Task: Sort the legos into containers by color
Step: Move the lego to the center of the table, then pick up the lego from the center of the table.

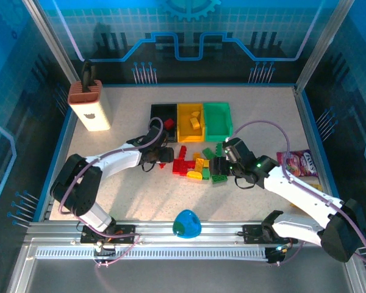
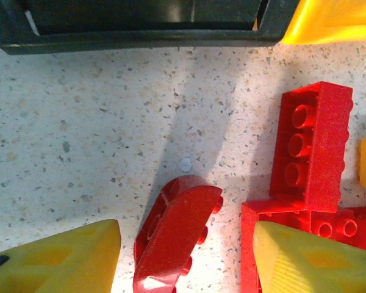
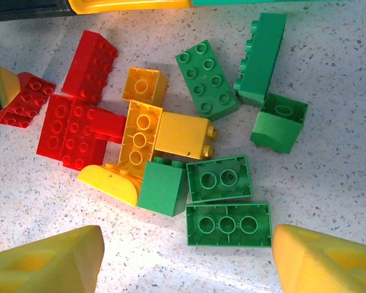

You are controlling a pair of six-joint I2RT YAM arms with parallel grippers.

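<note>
Left wrist view is my reference for the step in hand: picking the red rounded brick (image 2: 177,238) for the black bin (image 2: 140,30), whose near rim runs along the top of that frame. The left gripper (image 2: 186,259) straddles the brick at lower centre. Its fingers (image 2: 61,259) are parted to a middling width with bare table under the left one and red bricks under the right, and they hold nothing.

Procedure, as I judge it:
- Lower until the pads are level with the brick's body.
- Centre the gripper so both pads meet the brick together.
- Close on the flat faces. The curved face would probably slip out.
- Keep the right-hand pad off the red long brick (image 2: 311,146) and the red pieces under it, or they may lift or scatter.

Right wrist view: the right gripper (image 3: 186,262) hovers with fingers spread wide and empty. The green three-stud brick (image 3: 229,224) lies between them, at lower centre of that frame.

Top external adds what the wrist cameras cut off:
- The full row at upper centre: black bin (image 1: 160,116), yellow bin (image 1: 190,108), green bin (image 1: 216,119).
- The pile (image 1: 195,165) lying just below that row.
- The left gripper (image 1: 165,155) at the pile's left edge and the right gripper (image 1: 222,166) at its right edge, so I can judge the spacing between the arms.
</note>
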